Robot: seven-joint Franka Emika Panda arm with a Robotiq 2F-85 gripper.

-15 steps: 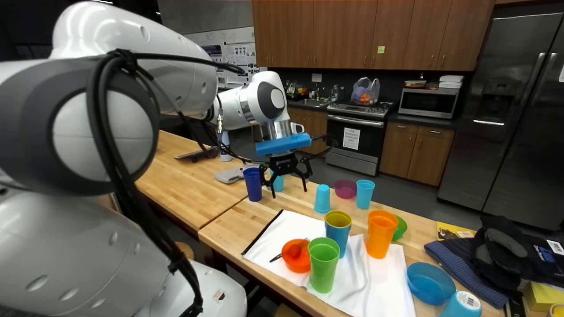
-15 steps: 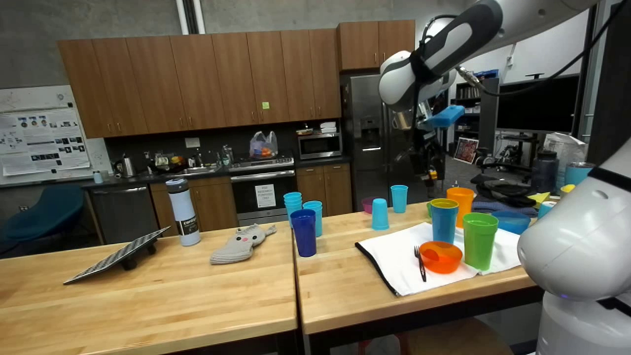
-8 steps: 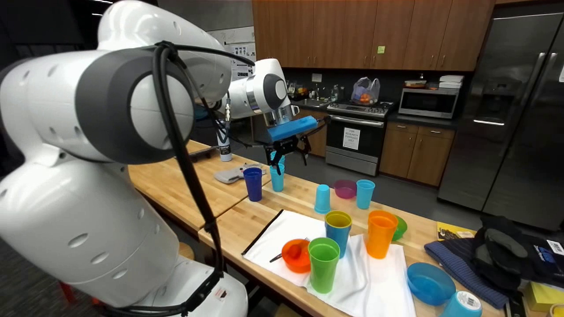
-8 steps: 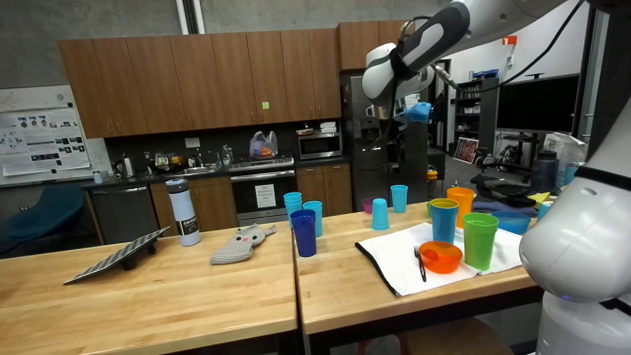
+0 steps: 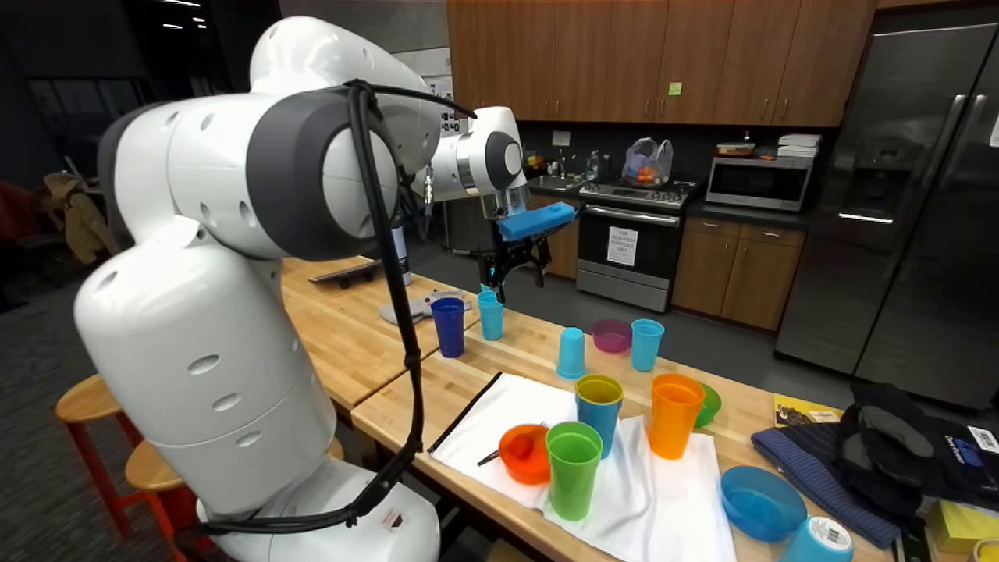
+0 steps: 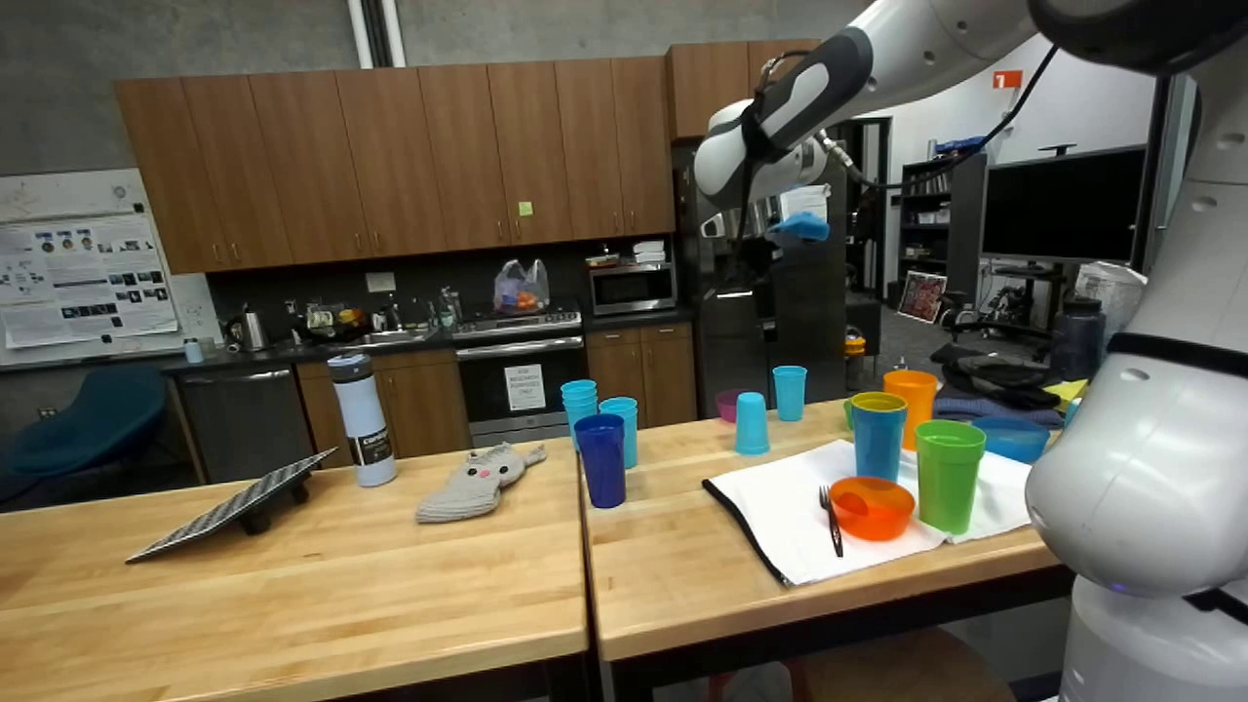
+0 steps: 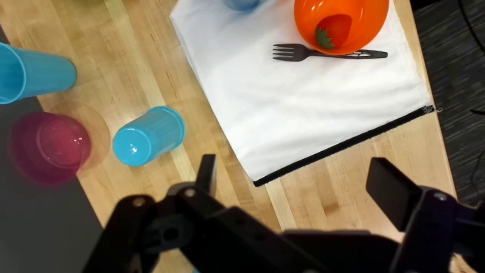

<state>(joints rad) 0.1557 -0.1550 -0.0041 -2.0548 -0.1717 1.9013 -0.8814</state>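
While the upturned light-blue cup [image 7: 149, 136] stays put, the spread, empty end effector [image 7: 293, 167] has moved higher.

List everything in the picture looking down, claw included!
Table: one, tan, middle
Floor: one, grey, both sides
Cloth: one, white with black edge, on table
Bowl: one, orange, on cloth
Fruit: one, red and green, in that bowl
Fork: one, black, beside that bowl
Upright cup: one, light blue, left edge
Upside-down cup: one, light blue, nearer cloth
Translucent bowl: one, magenta, near table's edge
Cut-off things: four; blue, greenish and black, top; light blue, bottom
Cables: count unclear, black, right
Gripper: one, black, open, empty, above table
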